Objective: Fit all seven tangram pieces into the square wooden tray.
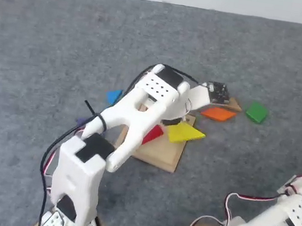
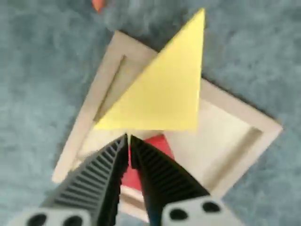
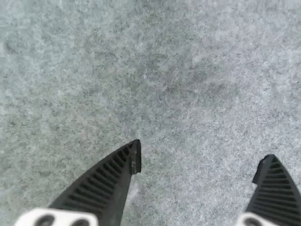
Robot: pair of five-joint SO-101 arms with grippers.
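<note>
Square wooden tray (image 1: 161, 158) on grey carpet (image 1: 47, 48), beneath the left arm. Inside it, one red piece (image 1: 152, 134) lying flat. Yellow triangle (image 2: 164, 89) askew across the tray's rim, one corner jutting past it, not yet seated. Left gripper (image 2: 128, 140) narrowed to a slit, tips at the triangle's edge, nothing visibly held. Outside the tray: orange piece (image 1: 218, 114), green piece (image 1: 257, 112), blue piece (image 1: 114, 95). Right gripper (image 3: 200, 162) spread wide over bare carpet, well apart from the tray. Judged early in the task, with most pieces left to place.
</note>
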